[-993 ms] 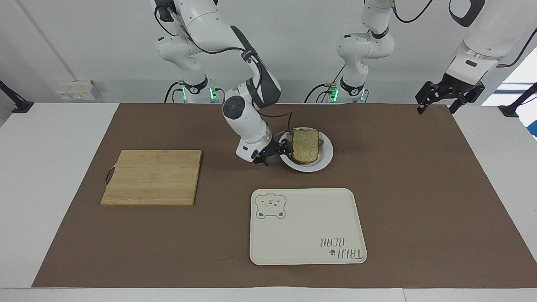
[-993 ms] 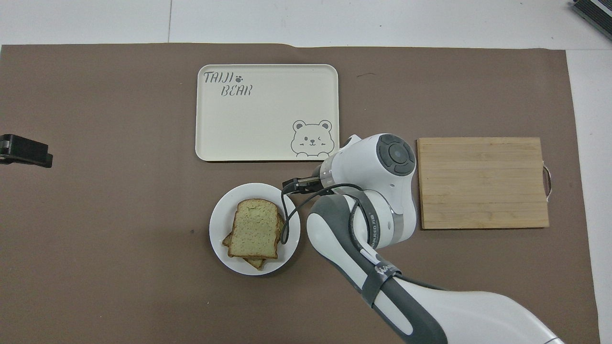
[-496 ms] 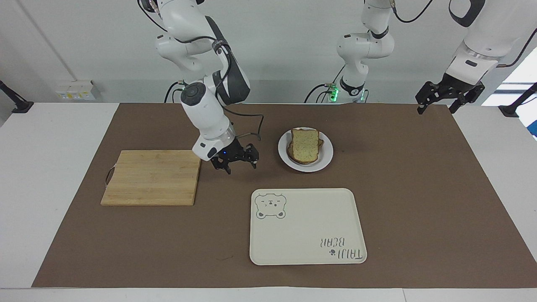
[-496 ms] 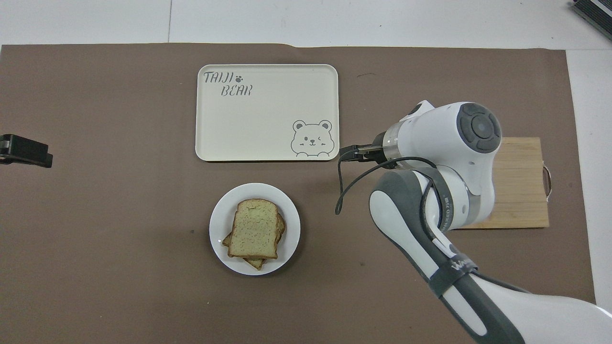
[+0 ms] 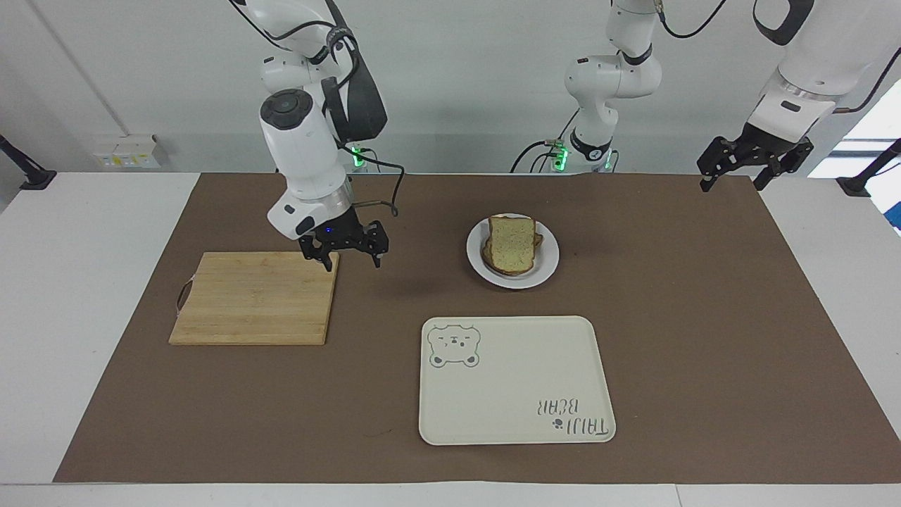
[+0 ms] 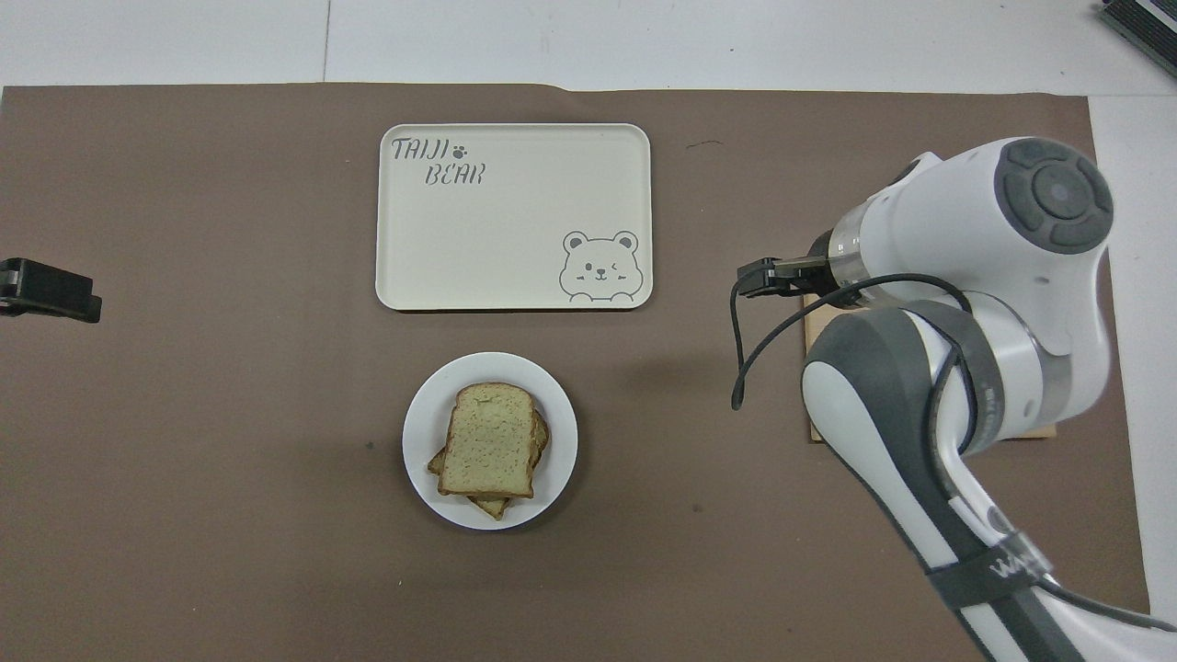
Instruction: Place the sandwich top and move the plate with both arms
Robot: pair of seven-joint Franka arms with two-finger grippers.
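Note:
The sandwich top (image 5: 513, 243) (image 6: 490, 439), a pale speckled slice with a brown crust, lies on a stack of bread on the small white plate (image 5: 548, 268) (image 6: 561, 432). The plate sits on the brown mat, nearer to the robots than the cream tray. My right gripper (image 5: 348, 259) is open and empty, raised beside the corner of the wooden board closest to the tray; in the overhead view its tip (image 6: 756, 279) shows by the board's edge. My left gripper (image 5: 732, 177) (image 6: 46, 291) is open and empty and waits, raised over the mat's side at the left arm's end.
A cream rectangular tray (image 5: 517, 380) (image 6: 513, 216) with a bear drawing lies farther from the robots than the plate. A wooden cutting board (image 5: 257, 298) (image 6: 817, 430) with a metal handle lies toward the right arm's end, mostly covered by the right arm in the overhead view.
My right gripper has drawn away from the plate and risen, moving toward the cutting board. The bread slice stays on the plate. The left arm has not moved.

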